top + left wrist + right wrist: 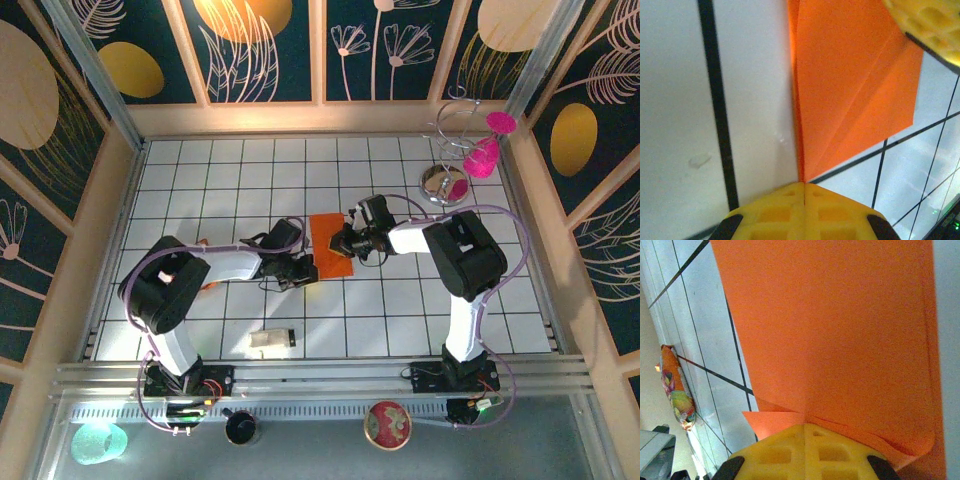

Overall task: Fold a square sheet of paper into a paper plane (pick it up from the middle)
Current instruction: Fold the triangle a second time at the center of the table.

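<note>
The square sheet of paper (330,250) lies folded on the tiled table, bright orange, with diagonal creases running to one pointed corner (850,85). That corner runs up to the seam between the yellow fingers of my left gripper (804,186), which is shut but empty, touching it at the sheet's near left end (303,270). My right gripper (805,427) is shut on the sheet's layered edge (830,325), at the paper's right side (347,240). One of its yellow fingers (930,25) shows over the far corner in the left wrist view.
A crinkled multicoloured wrapper (675,390) lies on the tiles to the left. A small beige block (272,340) sits near the front edge. A wire stand with pink cups (460,160) occupies the back right corner. Wooden walls ring the table.
</note>
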Controlling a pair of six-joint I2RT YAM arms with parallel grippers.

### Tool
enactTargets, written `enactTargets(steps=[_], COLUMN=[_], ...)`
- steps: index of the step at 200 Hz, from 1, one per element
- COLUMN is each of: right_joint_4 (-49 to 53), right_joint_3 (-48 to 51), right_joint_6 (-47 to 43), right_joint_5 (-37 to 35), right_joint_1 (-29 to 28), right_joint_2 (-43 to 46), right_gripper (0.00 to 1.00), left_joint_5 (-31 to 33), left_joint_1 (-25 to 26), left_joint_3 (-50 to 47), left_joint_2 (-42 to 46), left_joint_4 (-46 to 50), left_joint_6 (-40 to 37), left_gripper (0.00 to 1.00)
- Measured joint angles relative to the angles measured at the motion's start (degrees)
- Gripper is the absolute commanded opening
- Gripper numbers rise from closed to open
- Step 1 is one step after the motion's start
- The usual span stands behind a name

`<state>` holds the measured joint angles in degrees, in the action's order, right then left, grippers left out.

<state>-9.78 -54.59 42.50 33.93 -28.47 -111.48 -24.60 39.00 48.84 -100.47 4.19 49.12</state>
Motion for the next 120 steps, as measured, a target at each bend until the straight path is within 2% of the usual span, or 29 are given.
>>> enactTargets(steps=[45, 74, 120], right_joint_4=[-0.85, -1.09, -1.6], right_joint_3=[0.37, 0.48, 0.66], right_joint_6=[0.04, 0.33, 1.11], right_joint_5=[0.46, 0.61, 0.81], right_joint_1=[0.15, 0.22, 0.31], right_joint_2=[-0.02, -0.02, -0.02], right_gripper=[0.0, 0.0, 0.0], left_joint_5=[1.29, 1.75, 2.91], left_joint_1=[0.0, 0.0, -0.04], left_joint_3=[2.71, 6.43, 6.56], left_joint_2=[5.55, 1.97, -4.39], left_joint_4=[-1.53, -3.82, -2.54], left_joint_6=[0.26, 0.92, 1.77], left_gripper=[0.0, 0.0, 0.0])
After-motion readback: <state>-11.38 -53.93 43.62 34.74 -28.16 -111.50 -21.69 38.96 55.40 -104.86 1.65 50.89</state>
